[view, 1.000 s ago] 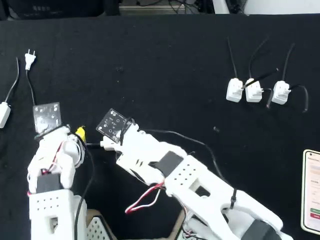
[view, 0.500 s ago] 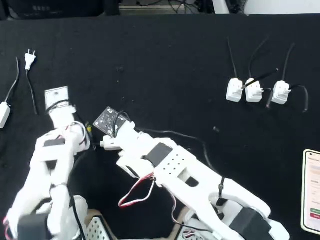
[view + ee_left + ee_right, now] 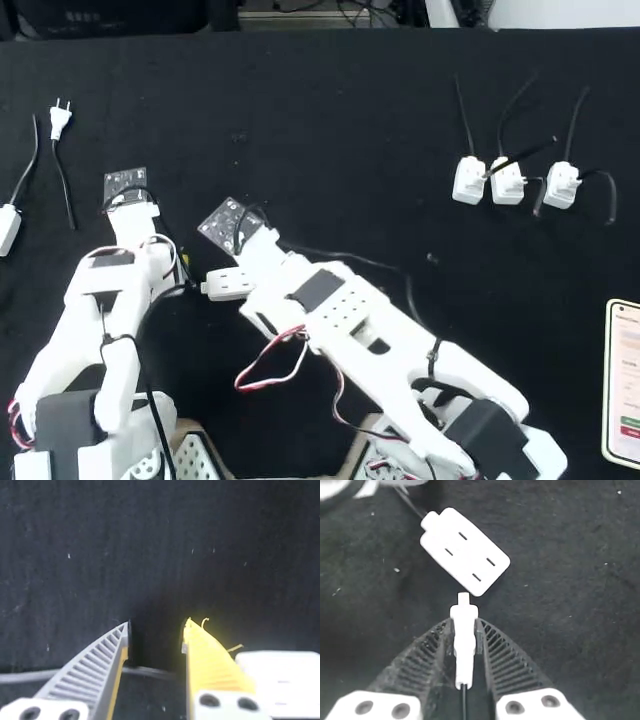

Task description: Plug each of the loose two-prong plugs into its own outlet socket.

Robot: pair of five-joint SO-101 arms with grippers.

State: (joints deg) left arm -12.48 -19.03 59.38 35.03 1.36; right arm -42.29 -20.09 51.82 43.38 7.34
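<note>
Black cloth covered the table [image 3: 330, 110]. Beyond its far edge lay a tangle of cables [image 3: 350, 12]. A phone [image 3: 625, 380] rested at the table's right edge.

Toward the far right corner, three white blocks [image 3: 507, 182] stood in a row, each with a black cord. Near the far left corner lay a loose two-prong plug [image 3: 60, 115] on a black cord. A further white piece [image 3: 8, 228] sat at the left edge.

A white outlet block [image 3: 465, 550] lay flat, left of the middle and toward the near edge, with four slots facing up.

The right gripper [image 3: 464, 622] was clamped on a white plug [image 3: 464, 611], whose tip pointed at the outlet block and stood just short of it, not touching.

The left gripper [image 3: 157, 625] hung just beside the outlet block with its grey and yellow fingers apart. A black cord [image 3: 150, 671] ran across the gap between them.
</note>
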